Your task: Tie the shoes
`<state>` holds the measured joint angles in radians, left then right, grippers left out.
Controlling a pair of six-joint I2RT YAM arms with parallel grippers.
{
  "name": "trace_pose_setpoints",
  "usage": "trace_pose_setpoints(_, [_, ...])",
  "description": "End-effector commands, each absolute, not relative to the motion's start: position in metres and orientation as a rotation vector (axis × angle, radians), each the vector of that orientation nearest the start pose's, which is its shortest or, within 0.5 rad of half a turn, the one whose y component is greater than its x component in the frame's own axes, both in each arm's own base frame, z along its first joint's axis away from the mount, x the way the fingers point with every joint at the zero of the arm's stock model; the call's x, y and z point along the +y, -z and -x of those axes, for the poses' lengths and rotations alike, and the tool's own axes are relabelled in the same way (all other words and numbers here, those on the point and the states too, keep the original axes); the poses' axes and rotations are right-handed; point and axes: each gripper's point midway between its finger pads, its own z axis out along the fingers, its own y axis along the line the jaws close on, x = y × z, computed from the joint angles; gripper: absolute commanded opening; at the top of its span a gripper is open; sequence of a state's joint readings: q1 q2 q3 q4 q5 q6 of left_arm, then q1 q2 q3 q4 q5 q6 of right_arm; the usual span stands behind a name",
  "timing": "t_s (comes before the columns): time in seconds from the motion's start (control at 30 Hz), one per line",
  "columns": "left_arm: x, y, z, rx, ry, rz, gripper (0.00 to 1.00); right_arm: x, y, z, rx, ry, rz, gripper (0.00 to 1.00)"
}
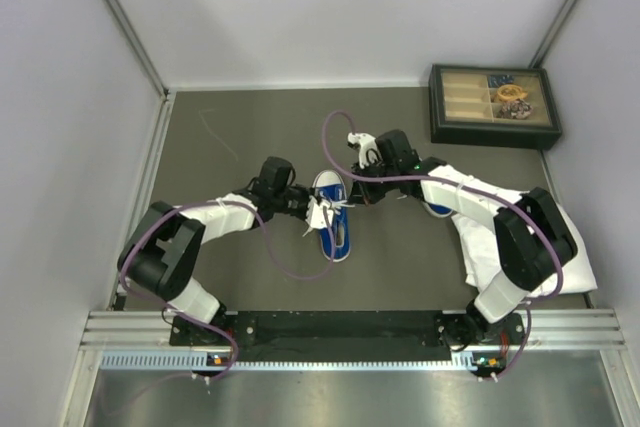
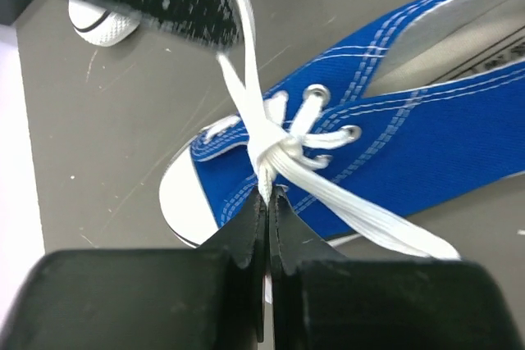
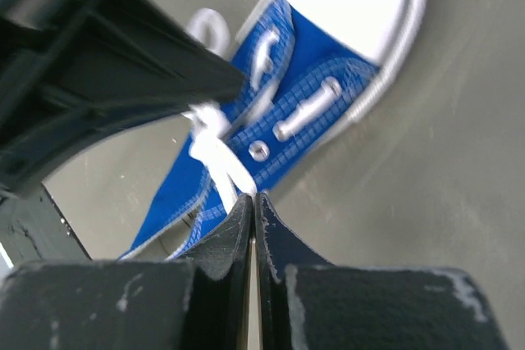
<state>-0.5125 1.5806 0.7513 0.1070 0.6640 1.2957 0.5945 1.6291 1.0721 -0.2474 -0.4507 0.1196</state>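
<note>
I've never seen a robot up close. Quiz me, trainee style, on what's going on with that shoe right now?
1. What is the left gripper pinching? A the white lace; B the toe cap; C the cloth.
2. True or false: the right gripper hangs open, clear of the blue sneaker.
3. Fill in: the compartment box sits at the table's far ____ corner, seen from above.
Key: 1 A. 2 false, it is shut on a lace too. 3 right.
</note>
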Motion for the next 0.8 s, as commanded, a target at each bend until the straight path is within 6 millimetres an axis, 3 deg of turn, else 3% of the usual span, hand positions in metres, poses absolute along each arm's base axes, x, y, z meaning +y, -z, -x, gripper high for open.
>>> trace_pose_setpoints(0.0, [-0.264, -0.086, -0.293, 1.026, 0.361, -1.839, 0.0, 0.277, -0.107, -0.29, 2.397, -0.784, 0.581, 0.0])
trace_pose_setpoints(0.33, [-0.245, -0.083, -0.272, 1.154, 0.36, -1.801, 0.0, 0.255, -0.095, -0.299, 2.477, -0.697, 0.391, 0.0])
trace_pose_setpoints(0.77, [-0.231, -0.077, -0.296, 1.255, 0.292, -1.756, 0.0, 0.224, -0.08, -0.309, 2.513, -0.616, 0.307, 0.0])
